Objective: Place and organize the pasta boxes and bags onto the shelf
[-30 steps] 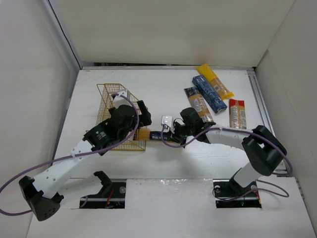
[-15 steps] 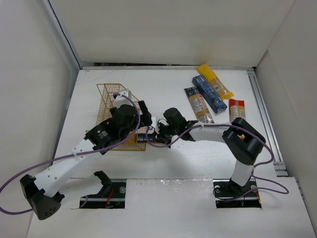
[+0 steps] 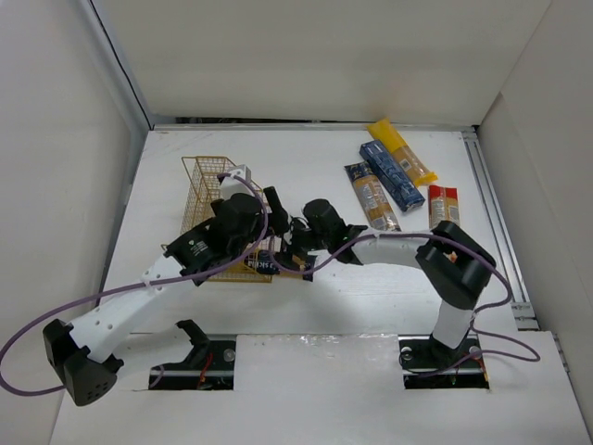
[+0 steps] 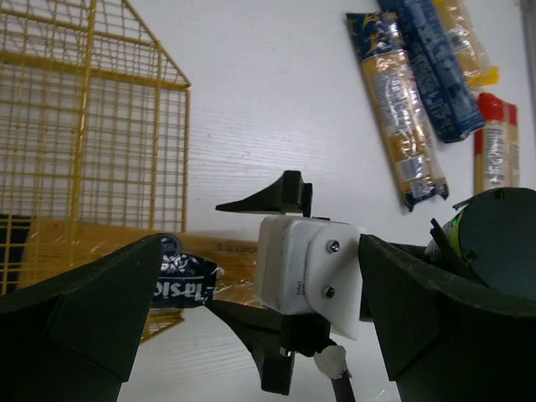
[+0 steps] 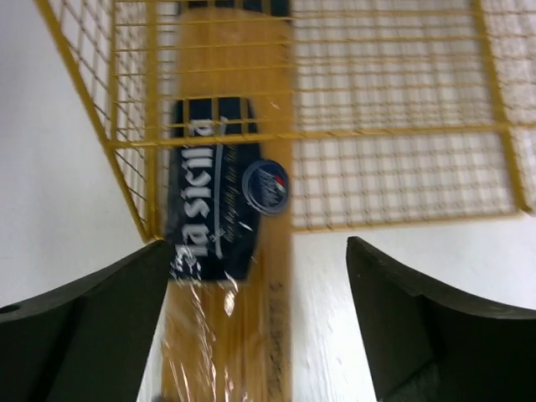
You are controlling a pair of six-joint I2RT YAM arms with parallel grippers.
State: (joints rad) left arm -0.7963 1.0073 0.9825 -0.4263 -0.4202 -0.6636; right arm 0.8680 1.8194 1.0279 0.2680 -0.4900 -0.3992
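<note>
Pasta pack [image 5: 226,209] partly inside yellow shelf [image 5: 394,126]. Right gripper [image 5: 255,243] wide open over it. Left gripper [image 4: 260,239] wide open, close by.

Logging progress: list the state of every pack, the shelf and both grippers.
Orange-yellow pack: lying partly inside shelf, one end out.
Clear-and-blue bag: on table.
Dark blue box: on table.
Yellow bag: on table.
Red-orange pack: on table.
Left gripper: open.
Right gripper: open.

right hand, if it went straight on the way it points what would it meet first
Likely the long orange-yellow spaghetti pack with dark blue label, lying partly inside the gold wire-grid rack; depth is unclear.
</note>
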